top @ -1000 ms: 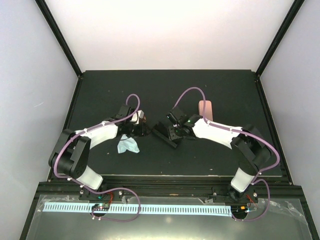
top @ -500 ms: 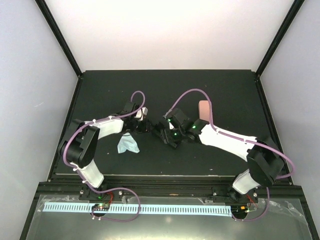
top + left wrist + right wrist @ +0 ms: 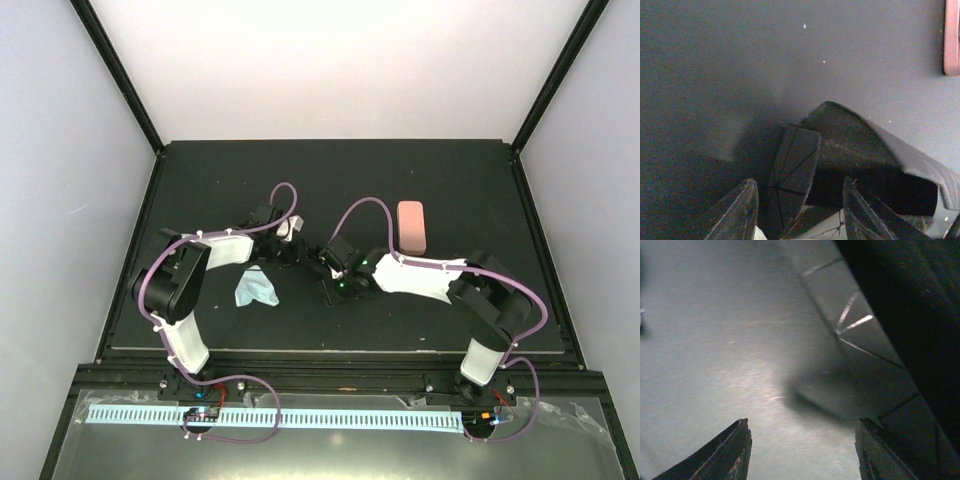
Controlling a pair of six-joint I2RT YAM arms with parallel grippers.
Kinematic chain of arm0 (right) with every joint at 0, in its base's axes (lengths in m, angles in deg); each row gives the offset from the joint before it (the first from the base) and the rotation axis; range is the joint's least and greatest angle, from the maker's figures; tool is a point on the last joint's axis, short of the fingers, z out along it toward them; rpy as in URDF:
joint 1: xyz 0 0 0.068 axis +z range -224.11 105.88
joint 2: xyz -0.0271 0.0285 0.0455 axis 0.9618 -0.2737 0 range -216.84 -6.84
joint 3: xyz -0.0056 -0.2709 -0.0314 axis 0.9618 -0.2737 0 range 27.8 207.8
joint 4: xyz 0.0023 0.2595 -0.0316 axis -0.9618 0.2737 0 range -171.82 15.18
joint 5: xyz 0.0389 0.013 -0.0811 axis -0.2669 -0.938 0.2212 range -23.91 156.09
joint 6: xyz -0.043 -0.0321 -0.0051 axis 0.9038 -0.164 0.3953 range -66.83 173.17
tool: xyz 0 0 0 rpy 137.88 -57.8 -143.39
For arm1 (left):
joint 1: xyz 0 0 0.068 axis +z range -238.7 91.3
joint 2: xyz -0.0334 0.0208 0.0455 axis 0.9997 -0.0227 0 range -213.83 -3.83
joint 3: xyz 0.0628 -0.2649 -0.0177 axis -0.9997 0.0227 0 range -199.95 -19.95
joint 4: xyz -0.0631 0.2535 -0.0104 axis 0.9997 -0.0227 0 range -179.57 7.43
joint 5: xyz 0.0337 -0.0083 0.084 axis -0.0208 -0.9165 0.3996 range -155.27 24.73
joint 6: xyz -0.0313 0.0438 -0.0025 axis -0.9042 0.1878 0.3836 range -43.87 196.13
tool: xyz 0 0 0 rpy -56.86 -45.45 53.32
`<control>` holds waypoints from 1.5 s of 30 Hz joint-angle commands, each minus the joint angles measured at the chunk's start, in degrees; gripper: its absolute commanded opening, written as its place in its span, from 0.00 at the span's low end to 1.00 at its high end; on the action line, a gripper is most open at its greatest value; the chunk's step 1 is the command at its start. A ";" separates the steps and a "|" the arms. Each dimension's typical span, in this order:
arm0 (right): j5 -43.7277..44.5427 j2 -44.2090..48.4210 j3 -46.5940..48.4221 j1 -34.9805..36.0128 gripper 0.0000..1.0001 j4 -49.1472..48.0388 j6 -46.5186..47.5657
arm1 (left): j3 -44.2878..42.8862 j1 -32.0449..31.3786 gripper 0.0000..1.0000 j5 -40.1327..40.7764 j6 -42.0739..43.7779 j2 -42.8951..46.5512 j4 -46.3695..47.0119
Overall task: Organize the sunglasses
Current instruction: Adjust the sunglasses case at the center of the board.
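No sunglasses show in any view. A black oblong case (image 3: 335, 292) lies mid-table between the two arms. In the left wrist view its folded end flap (image 3: 792, 175) sits between my left gripper's fingers, which stand apart (image 3: 799, 182). From above, my left gripper (image 3: 300, 250) reaches in from the left. My right gripper (image 3: 328, 268) is open and empty (image 3: 802, 422) over bare table, with the black case (image 3: 890, 355) just to its right. A pink oblong case (image 3: 411, 225) lies behind, also at the top right edge of the left wrist view (image 3: 952, 37).
A pale blue cloth (image 3: 256, 288) lies crumpled on the dark table (image 3: 200, 180) near the left arm. Something white (image 3: 830, 227) shows under the left fingers. Black frame posts and pale walls bound the table.
The left arm has stretched further right toward the black case. The right arm has folded lower and pulled its gripper down to the case.
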 commanded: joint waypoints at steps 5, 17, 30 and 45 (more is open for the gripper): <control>14.86 0.40 0.30 -3.68 0.59 5.65 -4.23 | 0.94 -1.14 0.45 -5.89 -2.13 -1.46 3.63; 10.81 7.13 -1.42 -4.88 0.62 4.26 -1.36 | 0.68 -2.53 0.45 -1.95 -2.53 -1.01 2.47; 9.17 13.10 -2.53 -4.13 0.59 -0.27 -3.94 | 2.49 -2.42 0.51 8.77 -2.09 10.31 -6.78; 8.82 2.90 0.21 1.57 0.56 -1.81 -6.33 | 16.60 3.02 0.52 29.42 -6.63 33.86 -23.62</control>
